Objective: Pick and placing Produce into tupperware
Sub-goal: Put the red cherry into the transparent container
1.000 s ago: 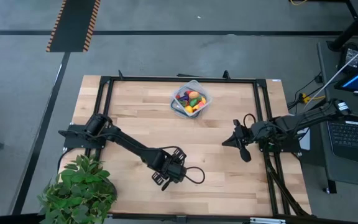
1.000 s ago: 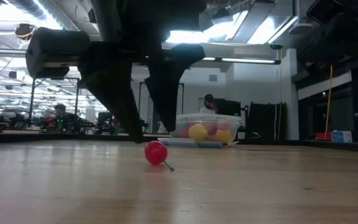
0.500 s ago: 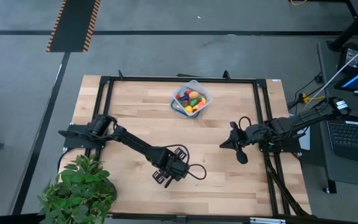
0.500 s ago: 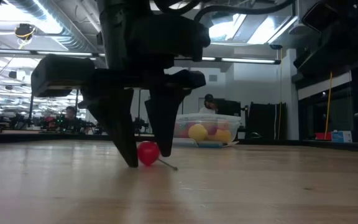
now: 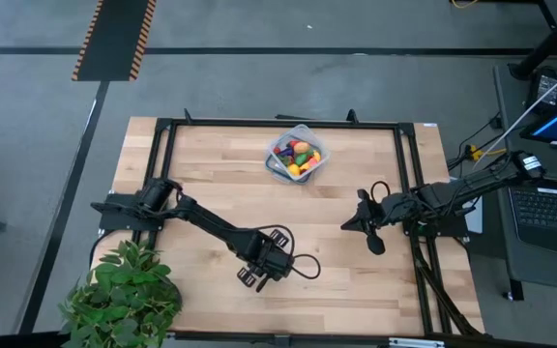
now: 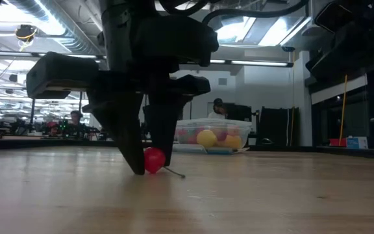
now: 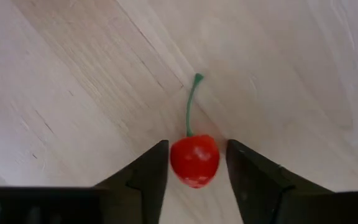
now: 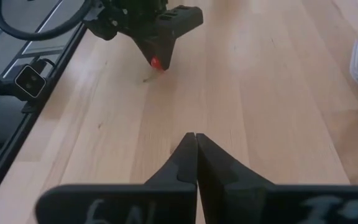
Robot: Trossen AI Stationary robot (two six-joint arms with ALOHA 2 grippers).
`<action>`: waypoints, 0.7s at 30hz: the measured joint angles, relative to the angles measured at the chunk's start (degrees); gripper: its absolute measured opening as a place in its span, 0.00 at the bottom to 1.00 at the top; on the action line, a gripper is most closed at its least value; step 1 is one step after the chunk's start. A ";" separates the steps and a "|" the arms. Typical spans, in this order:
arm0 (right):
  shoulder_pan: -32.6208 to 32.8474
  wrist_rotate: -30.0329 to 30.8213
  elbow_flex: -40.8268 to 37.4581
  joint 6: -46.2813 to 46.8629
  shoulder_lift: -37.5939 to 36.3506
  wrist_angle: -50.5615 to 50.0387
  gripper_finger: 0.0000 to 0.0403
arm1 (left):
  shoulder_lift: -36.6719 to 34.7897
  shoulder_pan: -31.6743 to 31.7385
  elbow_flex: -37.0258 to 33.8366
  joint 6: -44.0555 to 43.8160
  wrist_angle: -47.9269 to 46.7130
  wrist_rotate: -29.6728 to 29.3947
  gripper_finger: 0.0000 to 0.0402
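Red and glossy, a small toy cherry (image 7: 194,160) with a thin green stem (image 7: 191,102), lying on the pale wood bench (image 5: 356,271) near its front edge, well apart from the tub. Likely light, hard and slick, so prone to rolling or popping out; best taken across the round body, not by the flimsy stem. Bracketed by the left claw (image 7: 196,167), fingers spread just wider than the fruit, one on each side, tips down at the wood; contact not yet certain. Farther back, a clear bluish tub (image 5: 297,155) near the bench's far edge, already loaded with mixed pieces: yellow, red, green, orange. Lid lying under the tub. Off to the right side, the right claw (image 8: 195,157) hanging above bare wood, fingers pressed together, holding nothing. At the front left corner, a leafy potted plant (image 5: 124,295).
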 joint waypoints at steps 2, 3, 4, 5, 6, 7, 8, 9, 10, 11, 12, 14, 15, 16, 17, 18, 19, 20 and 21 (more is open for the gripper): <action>0.00 0.00 0.00 0.00 0.00 0.02 0.00 | 0.02 0.00 0.00 -0.83 -0.27 0.24 0.34; 0.00 0.00 0.00 0.00 0.00 0.02 0.00 | 0.04 -0.04 0.00 -0.88 -0.37 0.26 0.30; 0.00 0.00 0.00 0.00 0.00 0.04 0.00 | 0.04 -0.04 0.00 -0.86 -0.41 0.20 0.27; 0.00 0.00 0.00 -0.02 0.00 0.06 0.00 | 0.04 -0.04 0.00 -0.93 -0.41 0.20 0.24; 0.00 0.00 0.00 -0.01 0.00 0.07 0.00 | 0.04 -0.04 0.00 -0.95 -0.41 0.18 0.24; 0.00 0.00 0.00 -0.01 0.00 0.09 0.00 | 0.04 -0.04 0.00 -0.95 -0.41 0.14 0.24; 0.00 0.00 0.00 0.00 0.00 0.09 0.00 | 0.04 -0.04 0.00 -0.95 -0.41 0.07 0.24; 0.00 0.00 0.00 -0.01 0.00 0.09 0.00 | 0.04 -0.03 0.00 -0.95 -0.42 0.04 0.24; 0.00 0.00 0.00 -0.02 0.00 0.09 0.00 | 0.04 -0.03 -0.01 -0.98 -0.43 0.02 0.24; 0.00 0.00 0.00 -0.02 0.00 0.11 0.00 | 0.04 -0.03 -0.02 -0.99 -0.46 0.01 0.24; 0.00 0.00 0.00 -0.02 0.00 0.11 0.00 | -0.02 -0.04 -0.02 -0.99 -0.53 -0.02 0.24; 0.00 0.00 0.00 -0.02 0.00 0.11 0.00 | -0.42 -0.02 -0.11 -0.97 -0.72 -0.03 0.24; 0.00 0.00 0.00 -0.02 0.00 0.11 0.00 | -0.62 0.00 -0.17 -0.93 -0.84 -0.49 0.24; 0.00 0.00 0.00 -0.05 0.00 0.11 0.00 | -1.01 0.14 -0.30 -0.85 -1.21 -1.44 0.24; 0.00 0.00 0.00 -0.14 0.00 0.11 0.00 | -1.70 0.40 -0.43 -0.86 -1.87 -2.07 0.24; 0.00 0.00 0.00 -0.24 0.00 0.11 0.00 | -2.59 0.68 -0.46 -1.09 -2.09 -2.45 0.24; 0.00 0.00 0.00 -0.24 0.00 0.11 0.00 | -3.69 0.95 -0.38 -1.65 -2.06 -2.73 0.24; -0.02 -0.02 0.00 -0.24 0.00 0.11 0.00 | -4.84 1.26 -0.24 -2.02 -2.54 -2.88 0.24; -0.02 -0.02 0.00 -0.33 0.00 0.11 0.00 | -5.94 1.54 -0.22 -2.58 -3.70 -2.84 0.24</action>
